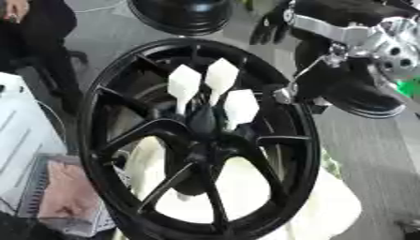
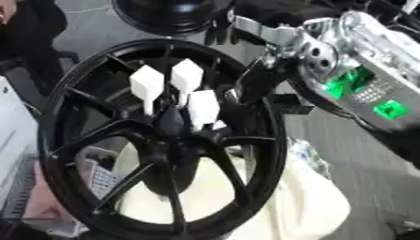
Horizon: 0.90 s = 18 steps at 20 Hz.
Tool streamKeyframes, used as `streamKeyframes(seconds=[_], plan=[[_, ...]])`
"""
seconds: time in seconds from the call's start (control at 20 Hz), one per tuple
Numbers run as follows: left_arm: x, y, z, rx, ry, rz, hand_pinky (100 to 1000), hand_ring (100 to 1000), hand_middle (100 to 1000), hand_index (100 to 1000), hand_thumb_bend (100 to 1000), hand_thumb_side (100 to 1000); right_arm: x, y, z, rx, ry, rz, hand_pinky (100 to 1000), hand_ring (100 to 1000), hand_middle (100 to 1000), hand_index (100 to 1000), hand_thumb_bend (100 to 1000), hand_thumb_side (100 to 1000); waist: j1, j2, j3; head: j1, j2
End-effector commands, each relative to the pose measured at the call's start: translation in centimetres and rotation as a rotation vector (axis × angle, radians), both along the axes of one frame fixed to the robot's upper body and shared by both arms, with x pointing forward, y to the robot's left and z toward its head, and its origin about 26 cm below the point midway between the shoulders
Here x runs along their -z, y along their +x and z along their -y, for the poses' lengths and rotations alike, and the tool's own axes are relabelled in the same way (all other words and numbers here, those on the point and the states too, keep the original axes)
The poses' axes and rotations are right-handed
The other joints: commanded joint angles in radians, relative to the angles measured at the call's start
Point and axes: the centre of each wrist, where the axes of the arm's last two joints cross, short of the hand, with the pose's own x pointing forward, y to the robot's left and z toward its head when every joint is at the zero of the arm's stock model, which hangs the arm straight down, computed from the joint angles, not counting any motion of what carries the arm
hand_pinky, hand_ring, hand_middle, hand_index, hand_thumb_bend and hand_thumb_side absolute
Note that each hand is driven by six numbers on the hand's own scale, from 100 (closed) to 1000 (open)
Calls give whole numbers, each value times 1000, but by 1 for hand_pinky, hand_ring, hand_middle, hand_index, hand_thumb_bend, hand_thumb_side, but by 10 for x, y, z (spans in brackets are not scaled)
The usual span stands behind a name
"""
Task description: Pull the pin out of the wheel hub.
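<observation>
A black spoked wheel [image 1: 90, 140] stands tilted across the middle of the view. Three white pins with cube-shaped heads stick out of its hub [image 1: 202, 127]: one on the left [image 1: 183, 83], one at the top [image 1: 221, 75], one on the right [image 1: 241, 105]. My right arm, with its silver joints [image 2: 324, 54], comes in from the upper right over the wheel's rim. Its black hand [image 1: 268, 28] hangs above the rim's upper right, apart from the pins. My left hand shows in neither view.
A second black wheel [image 1: 184, 16] lies at the top edge. A pale cloth-like pad [image 1: 328, 206] lies under the wheel. A white box [image 1: 20, 136] and a grey tray holding something pink [image 1: 70, 197] stand at the left.
</observation>
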Motion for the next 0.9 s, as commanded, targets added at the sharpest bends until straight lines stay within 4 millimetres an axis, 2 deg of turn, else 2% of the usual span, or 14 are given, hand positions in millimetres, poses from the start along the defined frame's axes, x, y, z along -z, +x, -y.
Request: streamKeyframes(seconds=[0.05, 0.45, 0.6, 0.65, 0.9], plan=[[-10, -2, -1, 1, 35, 24, 814, 781, 647, 842, 100, 564, -3, 4, 2, 187, 3, -269, 888, 752, 705, 770, 482, 100, 13, -12, 1, -5, 3], [-8, -2, 1, 4, 40, 16, 814, 782, 648, 842, 100, 573, 15, 15, 3, 205, 30, -328, 880, 743, 693, 758, 473, 100, 15, -8, 13, -10, 6], [-8, -2, 1, 3, 40, 13, 814, 782, 649, 842, 100, 571, 18, 16, 3, 199, 40, -346, 879, 737, 683, 750, 483, 100, 16, -10, 17, -11, 6], [-8, -2, 1, 3, 39, 13, 813, 782, 649, 842, 100, 571, 18, 16, 3, 197, 43, -350, 876, 734, 678, 746, 511, 100, 16, -11, 17, -12, 6], [-8, -2, 1, 5, 37, 9, 813, 782, 649, 842, 100, 575, 25, 17, 1, 185, 69, -383, 861, 728, 678, 745, 468, 100, 17, -13, 21, -17, 6]])
